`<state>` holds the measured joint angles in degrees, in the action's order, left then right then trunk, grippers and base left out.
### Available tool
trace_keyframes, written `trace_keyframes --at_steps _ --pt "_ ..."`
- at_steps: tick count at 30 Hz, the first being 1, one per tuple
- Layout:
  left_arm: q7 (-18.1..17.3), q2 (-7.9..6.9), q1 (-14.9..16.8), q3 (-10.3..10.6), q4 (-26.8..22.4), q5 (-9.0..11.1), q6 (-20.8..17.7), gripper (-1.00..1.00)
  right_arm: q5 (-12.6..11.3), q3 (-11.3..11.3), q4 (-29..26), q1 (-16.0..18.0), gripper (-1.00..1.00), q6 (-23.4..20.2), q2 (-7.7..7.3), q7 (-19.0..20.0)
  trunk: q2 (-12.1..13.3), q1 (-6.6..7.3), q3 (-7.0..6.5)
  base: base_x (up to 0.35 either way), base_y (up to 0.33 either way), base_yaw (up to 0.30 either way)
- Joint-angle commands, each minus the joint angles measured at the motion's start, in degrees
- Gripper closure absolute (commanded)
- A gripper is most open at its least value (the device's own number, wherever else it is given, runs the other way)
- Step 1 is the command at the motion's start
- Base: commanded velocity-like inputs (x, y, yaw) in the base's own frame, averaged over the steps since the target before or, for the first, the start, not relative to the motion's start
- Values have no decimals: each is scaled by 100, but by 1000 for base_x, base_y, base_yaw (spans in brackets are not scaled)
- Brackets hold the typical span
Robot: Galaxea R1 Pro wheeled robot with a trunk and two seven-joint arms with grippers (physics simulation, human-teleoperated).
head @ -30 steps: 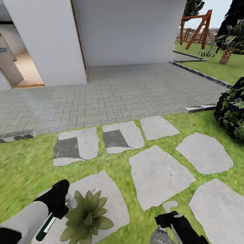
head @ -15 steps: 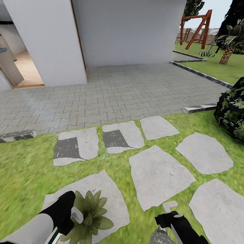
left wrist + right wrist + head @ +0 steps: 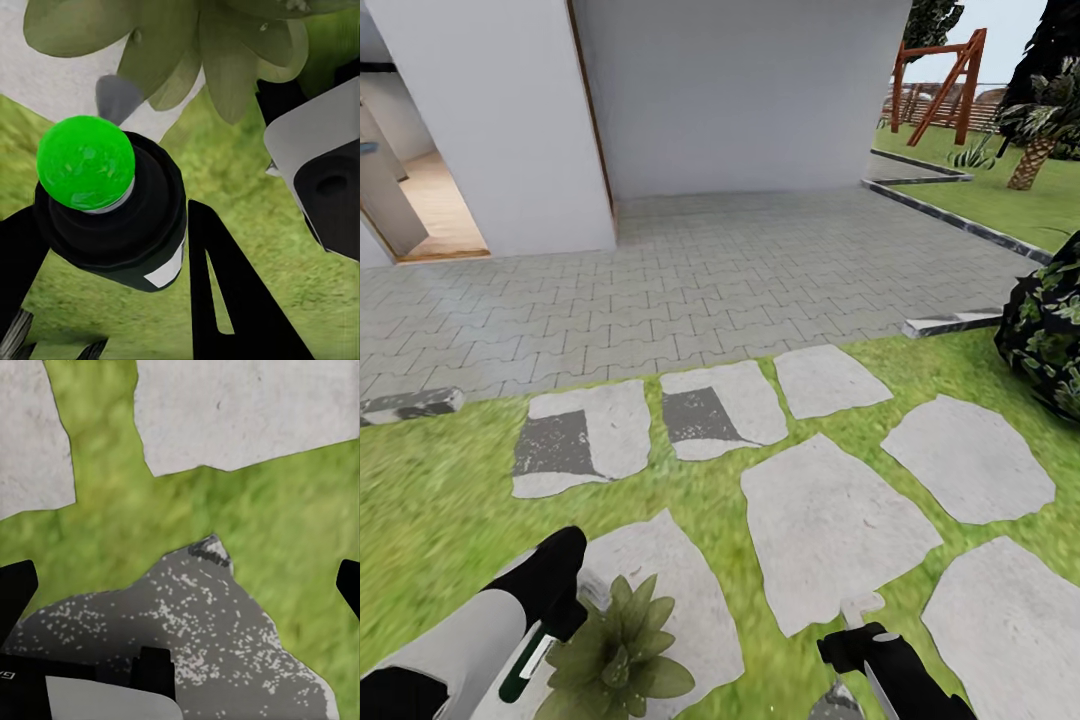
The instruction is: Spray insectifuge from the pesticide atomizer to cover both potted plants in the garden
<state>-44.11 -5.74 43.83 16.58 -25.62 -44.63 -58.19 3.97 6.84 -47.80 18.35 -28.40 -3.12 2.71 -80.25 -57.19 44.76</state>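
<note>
The main risk from here is incomplete coverage. The spray has to reach the whole rosette, and the left pincer sits right at the edge of the potted plant, so a burst from this close and low an angle would likely wet only the nearest leaves. A second risk is the bottle shifting in the grasp: in the left wrist view the pesticide atomizer is seen end-on between dark fingers, and any twist would send the nozzle off target. Only one of the two plants shows here, so the other remains to be found and treated.

The left arm reaches forward and down at the head view's lower left, forearm angled toward the plant, which stands on a pale stepping stone in the lawn. The left pincer is closed around the pesticide atomizer, whose dark-green body with its white label slants below the wrist. In the left wrist view the plant's leaves lie just past the bottle.

The right arm hangs low at the lower right of the head view, its right pincer over grass near a speckled grey rock. Its fingertips stand well apart in the right wrist view, holding nothing.
</note>
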Motion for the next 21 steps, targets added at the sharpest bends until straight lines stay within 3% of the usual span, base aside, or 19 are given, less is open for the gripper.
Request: trace_keyframes --at_steps 1,9,21 --pt "-55 -5 -6 29 -12 -54 -8 100 44 10 -10 2 -100 -34 -5 29 -3 0 5 12 0 0" --pt "-68 -28 -358 27 -6 -55 -8 100 42 10 -10 2 -100 -36 -5 28 -3 0 5 2 0 0" --pt "-63 -41 -377 18 -5 -54 -8 100 42 10 -10 2 -100 -34 -5 30 -43 -22 22 0 0 0"
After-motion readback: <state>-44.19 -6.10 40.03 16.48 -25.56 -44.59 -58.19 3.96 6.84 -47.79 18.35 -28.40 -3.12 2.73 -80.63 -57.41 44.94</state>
